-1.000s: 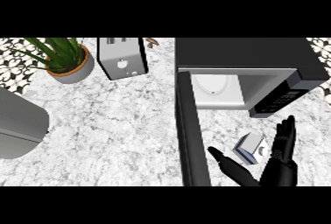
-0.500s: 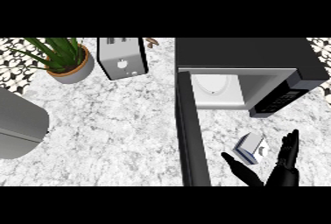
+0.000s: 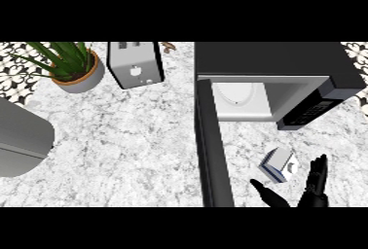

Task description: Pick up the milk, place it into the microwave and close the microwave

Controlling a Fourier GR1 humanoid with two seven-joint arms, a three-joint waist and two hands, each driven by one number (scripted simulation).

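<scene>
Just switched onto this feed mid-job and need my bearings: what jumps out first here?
The black microwave at upper right stands open, its long dark door swung out across the white marble counter. Just right of the door lies the small blue-and-white milk carton, with the robot's black right hand open beside it, not touching. At upper left sit a green plant in a grey pot and a silver toaster.
</scene>
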